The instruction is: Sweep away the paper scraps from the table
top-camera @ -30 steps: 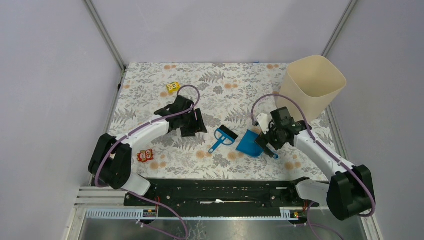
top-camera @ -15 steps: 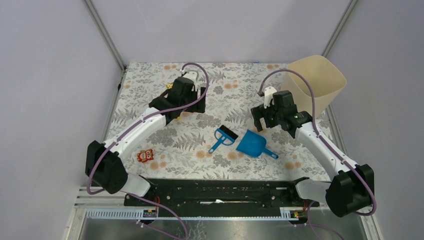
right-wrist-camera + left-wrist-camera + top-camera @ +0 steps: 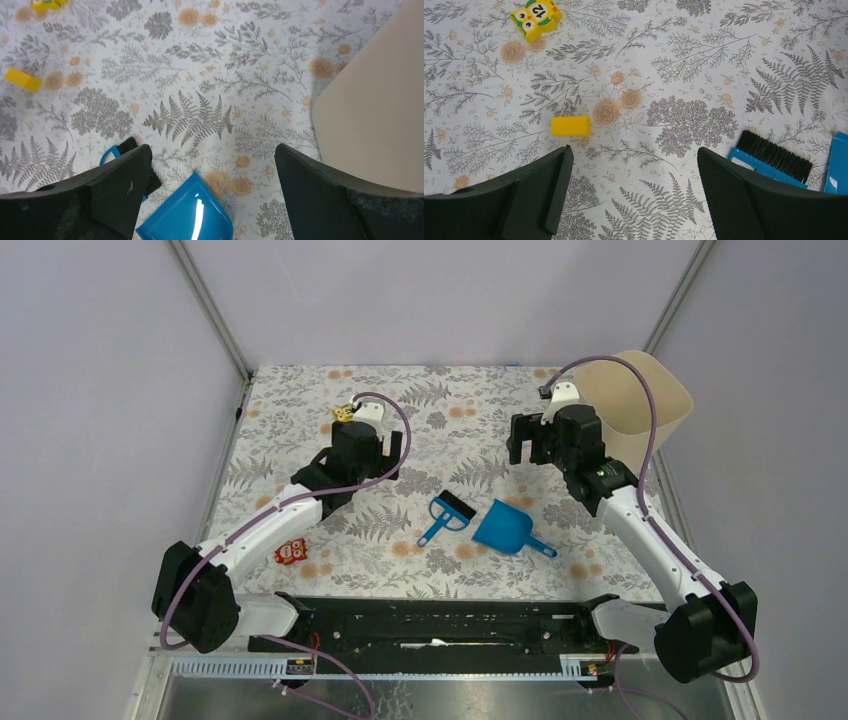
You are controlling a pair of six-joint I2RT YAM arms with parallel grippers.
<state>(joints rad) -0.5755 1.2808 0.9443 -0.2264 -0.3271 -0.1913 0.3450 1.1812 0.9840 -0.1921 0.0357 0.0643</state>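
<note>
No paper scraps show on the table (image 3: 470, 390) in any view. A blue hand brush (image 3: 447, 515) with black bristles and a blue dustpan (image 3: 505, 528) lie side by side at the centre, both untouched. My left gripper (image 3: 385, 455) hovers up and to the left of the brush, open and empty. In its wrist view the left gripper (image 3: 634, 155) frames bare cloth, with the brush (image 3: 771, 157) at its right finger. My right gripper (image 3: 530, 445) hangs open and empty above and beyond the dustpan (image 3: 185, 220), which shows below the right gripper (image 3: 212, 152).
A beige bin (image 3: 640, 405) stands at the far right, close to my right arm. A yellow cube with markings (image 3: 345, 412) lies far left, and a small plain yellow block (image 3: 570, 126) lies near my left finger. A red robot toy (image 3: 290, 553) sits front left.
Both arms have risen and drawn back toward the far side. The right gripper has left the dustpan's handle. The left jaws have spread wider.
</note>
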